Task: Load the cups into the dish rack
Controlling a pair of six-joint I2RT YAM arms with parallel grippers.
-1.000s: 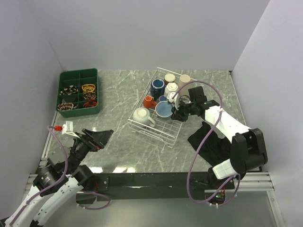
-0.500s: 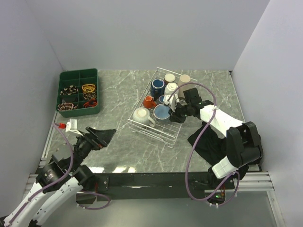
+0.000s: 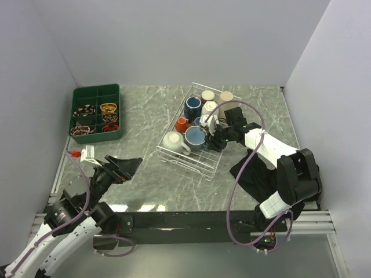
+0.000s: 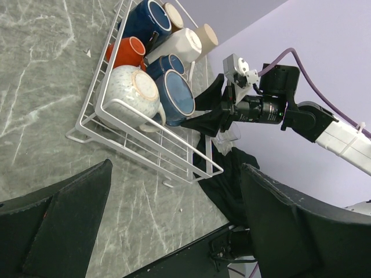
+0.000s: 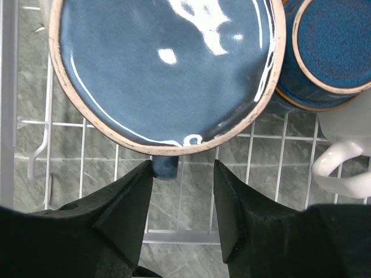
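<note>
Right wrist: your right fingers (image 5: 122,208) have just released the blue mug (image 5: 168,63) into the dish rack (image 5: 185,236); left fingers (image 4: 58,231) hang spread, empty.

Above a blue cup (image 5: 168,63) in the white wire dish rack (image 5: 179,236).
Glossy blue inside, tan rim, filling the upper part of the view, with its short blue handle pointing down between the black fingers (image 5: 124,202) of the right gripper (image 5: 182,174); fingers parted, the left-hand one right against the handle, the other clear of it. To the right, a smaller blue cup (image 5: 333,43) and the handle of a white mug (image 5: 342,168). Grey marble tabletop (image 5: 116,145) visible through the wires.
</note>
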